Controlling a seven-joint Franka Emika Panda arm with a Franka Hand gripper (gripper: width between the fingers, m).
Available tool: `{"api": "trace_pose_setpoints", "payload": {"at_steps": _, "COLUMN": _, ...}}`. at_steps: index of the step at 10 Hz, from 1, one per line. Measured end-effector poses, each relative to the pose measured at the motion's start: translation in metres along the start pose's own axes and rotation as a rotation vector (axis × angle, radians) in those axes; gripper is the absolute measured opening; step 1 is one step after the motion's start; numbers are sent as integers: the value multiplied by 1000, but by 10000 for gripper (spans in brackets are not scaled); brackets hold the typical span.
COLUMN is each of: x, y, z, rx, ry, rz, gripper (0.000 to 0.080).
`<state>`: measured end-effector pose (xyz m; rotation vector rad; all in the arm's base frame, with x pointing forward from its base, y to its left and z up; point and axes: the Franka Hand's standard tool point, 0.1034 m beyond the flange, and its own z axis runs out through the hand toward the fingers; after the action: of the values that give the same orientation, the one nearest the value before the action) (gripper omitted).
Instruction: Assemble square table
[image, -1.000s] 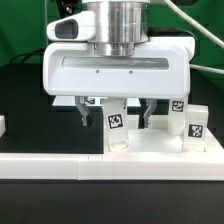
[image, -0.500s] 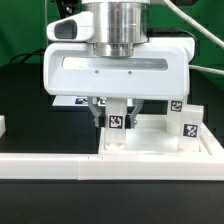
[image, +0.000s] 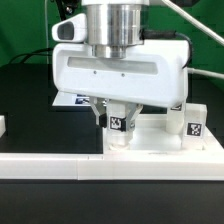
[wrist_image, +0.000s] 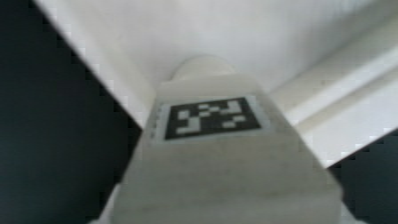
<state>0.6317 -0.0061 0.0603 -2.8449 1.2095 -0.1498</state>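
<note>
The gripper (image: 117, 119) is squeezing a tagged leg block (image: 118, 128) and holding it upright on the square table top (image: 165, 150), near another leg block (image: 194, 124).

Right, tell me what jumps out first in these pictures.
The big white hand fills the middle of the exterior view, shut on a tagged leg block over the square table top. Another leg block stands at that view's right. The wrist view has the tagged leg block at its lower middle.
</note>
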Motion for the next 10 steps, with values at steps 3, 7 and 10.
{"api": "trace_pose_setpoints", "payload": {"at_steps": 3, "x": 2, "y": 7, "z": 1, "rx": -1, "ry": -63, "rz": 484, "gripper": 281}}
{"api": "trace_pose_setpoints", "payload": {"at_steps": 7, "x": -1, "y": 14, "z": 2, "rx": 21, "ry": -129, "rz": 907, "gripper": 282}}
{"api": "trace_pose_setpoints", "payload": {"at_steps": 10, "x": -2, "y": 11, "z": 1, "rx": 30, "ry": -116, "rz": 795, "gripper": 432}}
